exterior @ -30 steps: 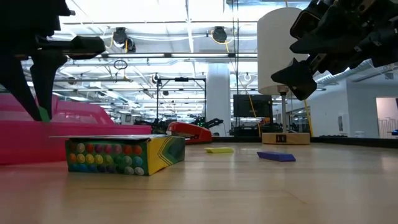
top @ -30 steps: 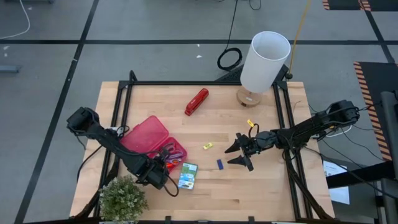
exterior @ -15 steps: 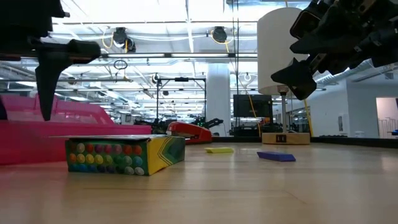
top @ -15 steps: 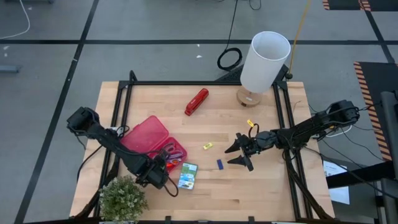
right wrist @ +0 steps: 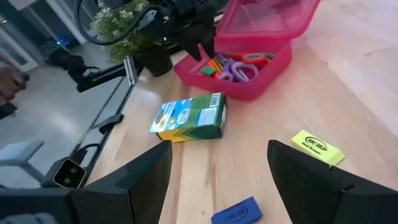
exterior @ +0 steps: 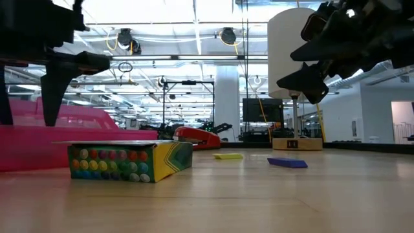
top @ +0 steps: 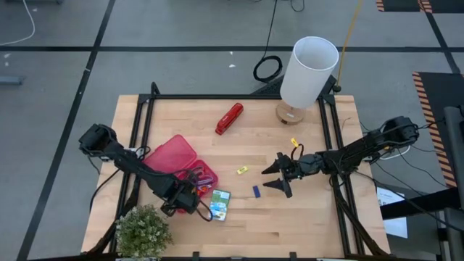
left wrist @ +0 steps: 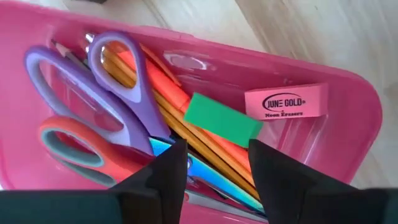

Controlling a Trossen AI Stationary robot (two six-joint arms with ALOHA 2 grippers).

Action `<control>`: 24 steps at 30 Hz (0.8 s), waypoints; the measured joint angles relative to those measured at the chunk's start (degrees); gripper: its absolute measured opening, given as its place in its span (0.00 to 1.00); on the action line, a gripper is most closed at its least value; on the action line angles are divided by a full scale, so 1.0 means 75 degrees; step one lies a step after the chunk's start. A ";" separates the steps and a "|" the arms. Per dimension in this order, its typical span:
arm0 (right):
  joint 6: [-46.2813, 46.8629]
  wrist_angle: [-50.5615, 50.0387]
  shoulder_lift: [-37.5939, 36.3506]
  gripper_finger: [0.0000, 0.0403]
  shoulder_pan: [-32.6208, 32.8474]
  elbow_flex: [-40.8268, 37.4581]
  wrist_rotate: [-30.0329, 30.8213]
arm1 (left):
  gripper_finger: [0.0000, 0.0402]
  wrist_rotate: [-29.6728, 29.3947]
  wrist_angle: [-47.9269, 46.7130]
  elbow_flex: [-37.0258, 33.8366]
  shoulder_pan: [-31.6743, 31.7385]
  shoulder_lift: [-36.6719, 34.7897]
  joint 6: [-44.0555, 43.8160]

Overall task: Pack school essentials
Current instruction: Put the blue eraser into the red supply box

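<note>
Pink case (left wrist: 348,118), open, directly beneath the left gripper (left wrist: 214,168). Contents: purple-handled scissors (left wrist: 93,81), red-handled scissors (left wrist: 81,146), pencils (left wrist: 186,134), orange pens (left wrist: 158,78), green eraser (left wrist: 222,118), pink eraser (left wrist: 285,102). Green eraser resting on the pencils and pens, just ahead of the left fingertips (left wrist: 166,169); pink eraser beyond it, flat on the case floor near the wall. Scissors to one side of the fingers, handles overlapping.

Left gripper (top: 190,196): released, fingers spread, nothing between them, poised above the case compartment (top: 197,180). Case lid (top: 168,158) hinged back, away from the gripper toward the table's rear left.

Crayon box (top: 218,204): flat on the table, just beside the left gripper on the side toward the table's centre, outside the case. Seen in the low view (exterior: 129,160) in front of the case wall (exterior: 32,145).

Right gripper (top: 281,176): released, fingers wide apart, empty, raised above the table (top: 304,225). Blue eraser (top: 256,191) on the table just ahead of and below its fingertips; yellow eraser (top: 242,170) slightly farther ahead, apart from the blue one. Both visible past the right fingers: blue (right wrist: 235,211), yellow (right wrist: 317,147).

Small yellow item (top: 293,143) on the right gripper's cable, kind not discernible.

Red stapler (top: 229,118) well beyond both grippers toward the rear. Lamp (top: 307,72) at the rear right. Potted plant (top: 143,232) at the front left corner, just beside the left gripper.
</note>
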 joint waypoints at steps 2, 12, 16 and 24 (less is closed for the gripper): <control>0.0012 -0.0035 0.0000 0.64 0.0155 0.0000 0.0081 | 0.40 0.0111 -0.0138 0.0077 0.0108 0.0000 -0.0127; -0.0142 -0.0502 0.0723 0.64 0.0755 0.0262 0.1118 | 0.26 -0.0517 -0.0735 0.1144 0.0565 -0.0182 -0.0654; -0.0006 -0.1144 0.1485 0.64 0.1076 0.1011 0.1560 | 0.22 -0.1217 -0.0476 0.1329 0.0611 -0.0464 -0.1142; 0.0800 -0.3267 0.2464 0.64 0.1764 0.2617 0.3430 | 0.13 -0.2553 0.0272 0.1287 0.0444 -0.0650 -0.1935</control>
